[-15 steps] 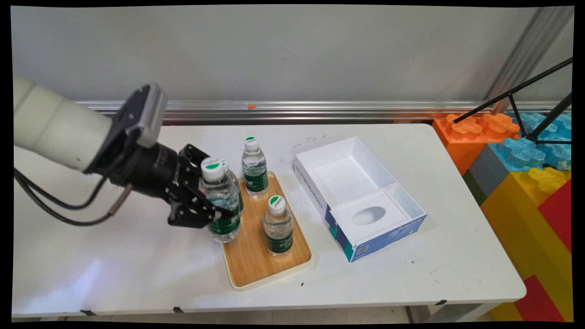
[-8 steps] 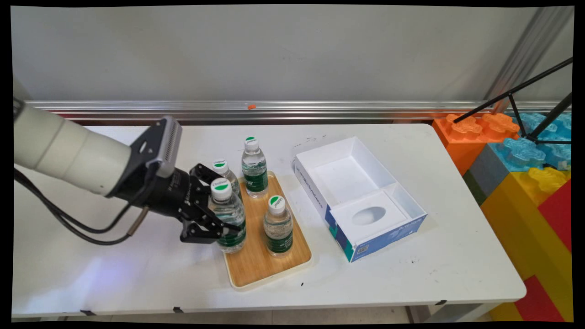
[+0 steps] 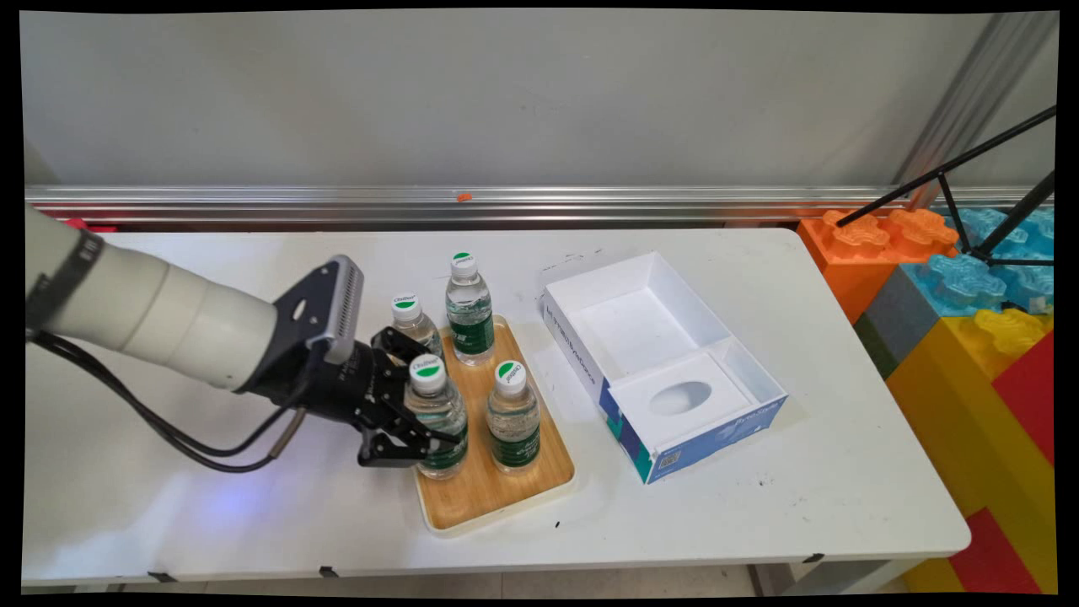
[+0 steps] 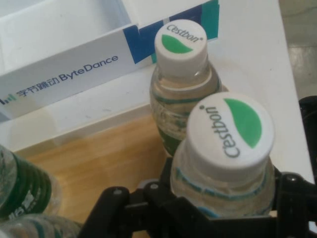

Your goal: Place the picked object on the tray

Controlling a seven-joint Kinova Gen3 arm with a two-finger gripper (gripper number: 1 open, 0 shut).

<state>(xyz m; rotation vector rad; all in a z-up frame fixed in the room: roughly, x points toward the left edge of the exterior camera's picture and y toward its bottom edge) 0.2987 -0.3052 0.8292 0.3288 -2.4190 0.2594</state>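
Bottle (image 3: pixel 437 416) with a green-and-white cap, clamped at its body by the pincer (image 3: pixel 415 426), over the wooden tray's (image 3: pixel 472 497) near left part. Three more bottles on the tray: beside it (image 3: pixel 512 416), behind (image 3: pixel 415 321), farthest (image 3: pixel 469 309). Right, on the tabletop (image 3: pixel 759 523): open white box (image 3: pixel 662 362).

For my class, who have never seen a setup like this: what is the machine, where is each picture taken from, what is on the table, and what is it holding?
The machine is a white robot arm ending in a black two-finger gripper. One picture looks down across the white table from a fixed camera; the other comes from a camera on the hand itself, looking along the fingers. On the table lie a wooden tray and an open white and blue box. Four small water bottles with green and white caps are there: three stand on the tray, and the gripper is closed around the held bottle, at the tray's near left part. Whether its base touches the tray cannot be told.
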